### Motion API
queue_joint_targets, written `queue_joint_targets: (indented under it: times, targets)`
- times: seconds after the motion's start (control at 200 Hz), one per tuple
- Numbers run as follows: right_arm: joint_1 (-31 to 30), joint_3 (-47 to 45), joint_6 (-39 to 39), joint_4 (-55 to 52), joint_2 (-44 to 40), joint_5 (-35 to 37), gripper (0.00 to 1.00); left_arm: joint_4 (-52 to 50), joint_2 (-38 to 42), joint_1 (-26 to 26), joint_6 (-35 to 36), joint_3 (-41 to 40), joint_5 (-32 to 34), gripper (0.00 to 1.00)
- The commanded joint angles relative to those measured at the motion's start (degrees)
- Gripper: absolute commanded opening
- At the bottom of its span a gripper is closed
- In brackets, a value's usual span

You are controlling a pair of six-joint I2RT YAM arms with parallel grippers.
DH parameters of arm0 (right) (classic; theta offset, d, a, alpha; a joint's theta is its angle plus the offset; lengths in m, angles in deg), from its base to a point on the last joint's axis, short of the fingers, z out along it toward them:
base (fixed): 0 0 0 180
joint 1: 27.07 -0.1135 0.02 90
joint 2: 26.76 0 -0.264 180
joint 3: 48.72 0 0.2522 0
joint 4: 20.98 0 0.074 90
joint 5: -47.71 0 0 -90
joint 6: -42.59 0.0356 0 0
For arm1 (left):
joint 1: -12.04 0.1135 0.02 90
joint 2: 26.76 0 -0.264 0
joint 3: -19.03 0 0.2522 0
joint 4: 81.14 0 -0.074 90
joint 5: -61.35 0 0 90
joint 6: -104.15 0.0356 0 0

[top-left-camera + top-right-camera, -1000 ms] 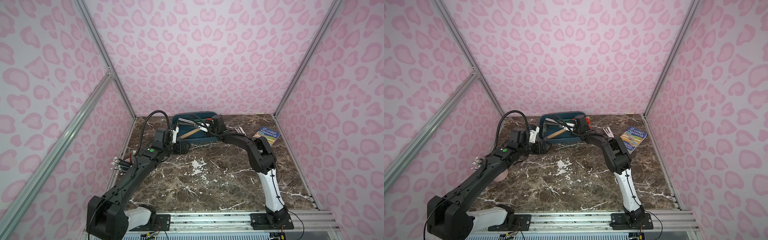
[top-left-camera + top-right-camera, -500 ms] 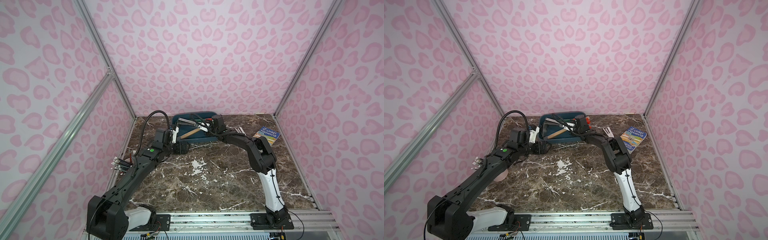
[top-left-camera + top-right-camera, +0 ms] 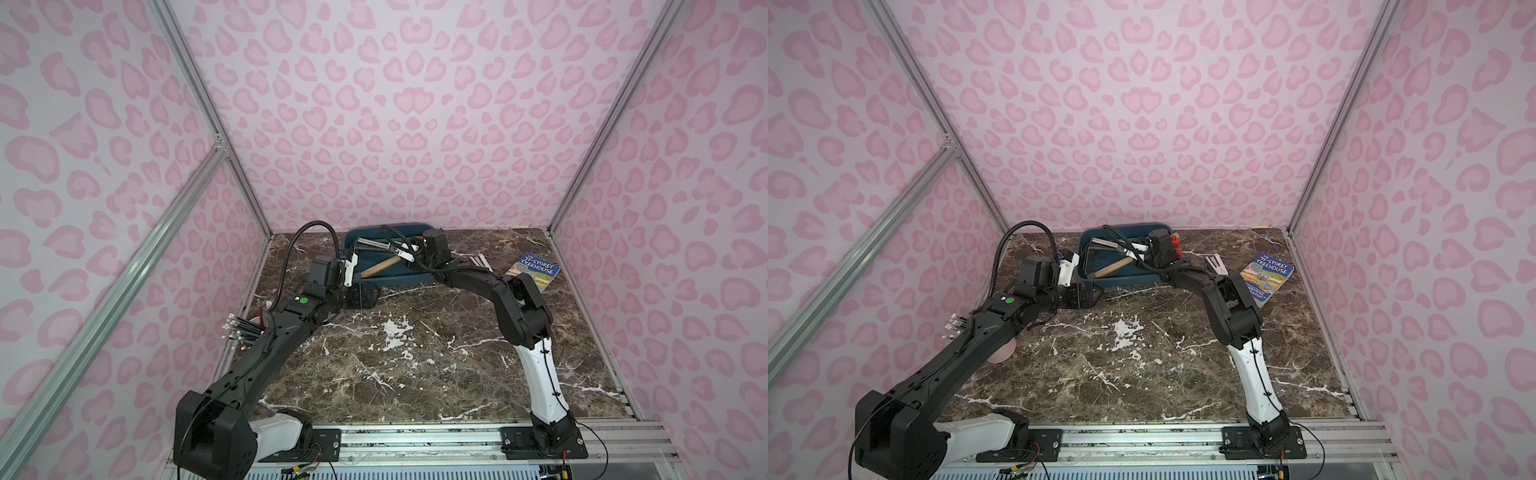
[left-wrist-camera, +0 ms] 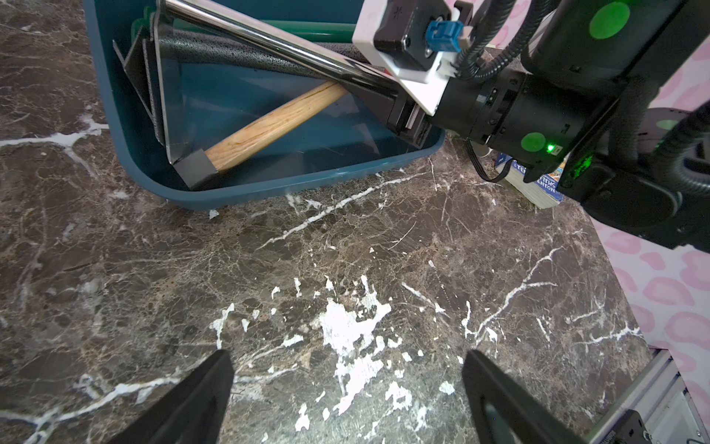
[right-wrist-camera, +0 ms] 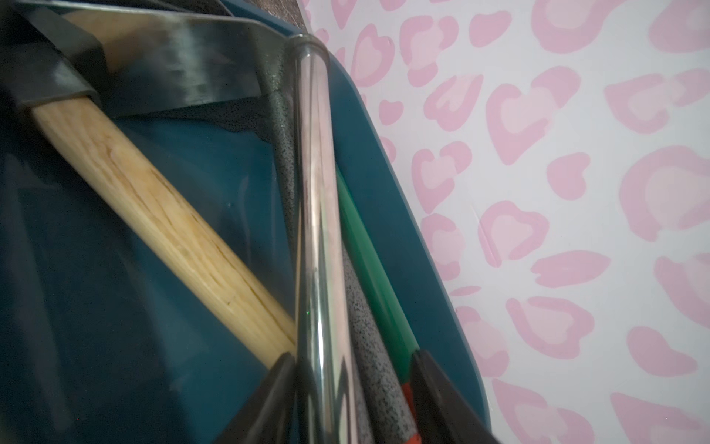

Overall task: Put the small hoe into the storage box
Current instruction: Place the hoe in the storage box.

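Plainly the job looks all but done. Farthest left, a small pink cup of pencils (image 3: 1003,352) stands by the wall, well apart from the action. The left gripper (image 4: 347,357) hangs over bare stone just outside the near-left corner of the shallow dark teal plastic storage box (image 4: 276,184), its fingers spread wide and holding nothing.

Inside that box lies a hammer-like tool with a pale wooden handle and dark grey block head. Its long axis runs diagonally across the floor of the box. The head sits in the corner nearest the left arm, and the handle end points toward the right gripper (image 5: 351,357), which is the nearer of the two. That gripper's jaws are parted and loosely straddle the small hoe's shiny chrome tube (image 5: 315,192), a speckled grey shaft (image 5: 380,384) and a green rod (image 5: 365,250). I see no pinch on any of them.

Right of the box, a blue paperback book (image 3: 534,272) lies flat. The brown marble tabletop (image 3: 415,365) is veined with white, and pink leopard-print walls (image 3: 395,104) close it in, so I judge a straight lift safest.
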Motion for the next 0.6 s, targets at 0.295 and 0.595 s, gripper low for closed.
queue_joint_targets:
  times: [0.295,0.595]
  targets:
    - [-0.1,0.4,2.6,2.0,-1.2,-2.0,0.86,1.0,0.7,0.3,0.8,-0.2,-0.3,0.97]
    - [-0.1,-0.3,4.5,1.2,-2.4,-3.0,0.97,0.7,1.3,0.4,0.9,-0.7,-0.3,0.96]
